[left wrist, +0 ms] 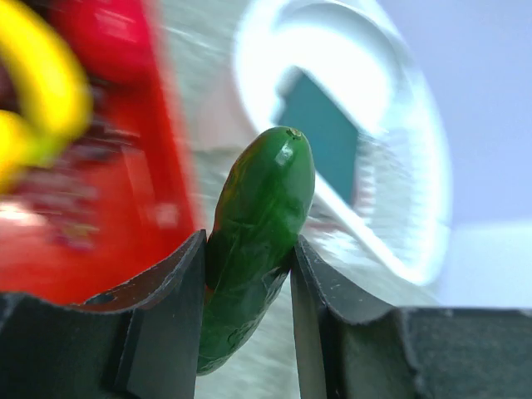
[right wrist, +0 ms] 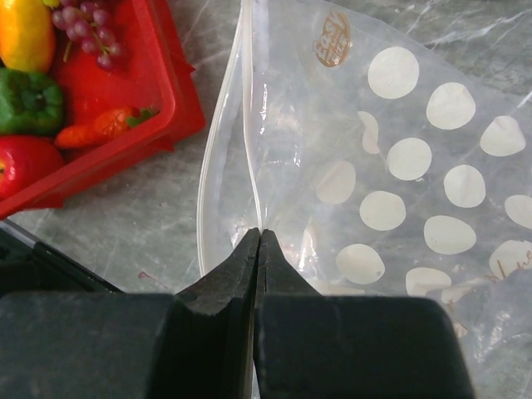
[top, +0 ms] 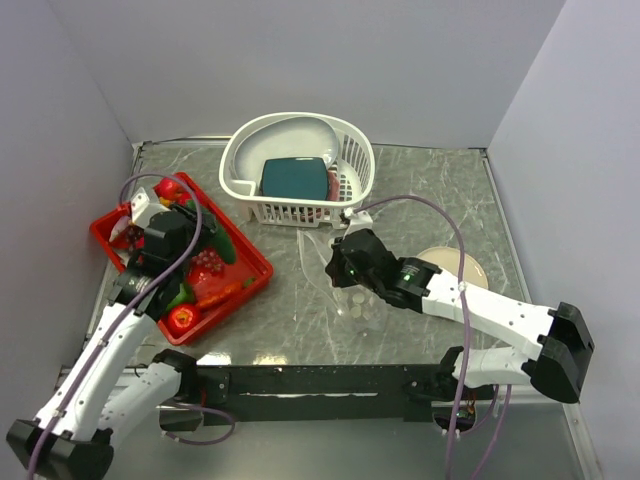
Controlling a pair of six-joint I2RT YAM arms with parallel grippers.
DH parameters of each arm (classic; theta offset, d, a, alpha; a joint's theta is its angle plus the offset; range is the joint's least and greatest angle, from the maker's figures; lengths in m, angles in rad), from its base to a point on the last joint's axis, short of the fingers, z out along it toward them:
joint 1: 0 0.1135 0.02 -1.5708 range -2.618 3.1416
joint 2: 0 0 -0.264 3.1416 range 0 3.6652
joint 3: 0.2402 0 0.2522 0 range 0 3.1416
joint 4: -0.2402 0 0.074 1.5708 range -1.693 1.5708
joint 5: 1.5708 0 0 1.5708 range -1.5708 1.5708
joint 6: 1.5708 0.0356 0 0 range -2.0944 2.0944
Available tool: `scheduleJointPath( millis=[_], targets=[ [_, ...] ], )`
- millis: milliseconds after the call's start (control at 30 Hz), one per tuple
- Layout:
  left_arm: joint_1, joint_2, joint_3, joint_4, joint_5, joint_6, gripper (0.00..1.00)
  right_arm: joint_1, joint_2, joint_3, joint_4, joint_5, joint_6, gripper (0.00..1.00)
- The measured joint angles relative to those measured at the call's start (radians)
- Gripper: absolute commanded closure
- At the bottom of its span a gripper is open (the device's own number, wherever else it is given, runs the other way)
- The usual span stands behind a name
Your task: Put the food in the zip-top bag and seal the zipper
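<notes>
1. Two hands are at work: the left hand (left wrist: pixel 248 249) over the red tray (top: pixel 250 262) at the left of the counter (top: pixel 420 190), the right hand (top: pixel 345 262) near the middle
2. The left hand is clamped on a glossy green vegetable (left wrist: pixel 262 199); its fingers press both sides of the lower half, and the rounded tip stands up above them
3. Behind that held piece the left wrist view is blurred, showing red, yellow and a white rim
4. The right hand (right wrist: pixel 259 237) has its fingers pressed together on one lip of the zip-top bag (right wrist: pixel 399 166)
5. The bag is held up over the counter, just in front of the white basket (top: pixel 300 210) and to the right of the tray, apart from it
6. Its mouth gapes: the zipper (right wrist: pixel 223 125) strip of the free lip bows away from the pinched lip, towards the tray
7. White spots cover the clear pouch (top: pixel 362 303), and no food shows inside it
8. The tray (right wrist: pixel 179 108) holds purple grapes (right wrist: pixel 83 29), a green pepper (right wrist: pixel 29 100), a red tomato (right wrist: pixel 21 162) and a small orange piece (right wrist: pixel 108 125)
9. Another tomato (top: pixel 182 318) sits at the tray's near corner
10. A teal block (top: pixel 295 178) lies in the basket
11. A pale round disc (top: pixel 470 265) lies on the counter beyond the right arm
</notes>
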Motion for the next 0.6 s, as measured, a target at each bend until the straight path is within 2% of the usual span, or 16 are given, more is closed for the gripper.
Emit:
scheduleJointPath(
  millis=[267,600],
  targets=[
    [-0.279,0.055,-0.063,0.231,-0.039,-0.180,0.99,0.026,0.026,0.011,-0.003,0.031,0.041,1.00],
    [-0.457,0.208,-0.112,0.488,-0.138,-0.267,0.99,0.026,0.022,0.046,-0.005,0.040,0.076,1.00]
  ],
)
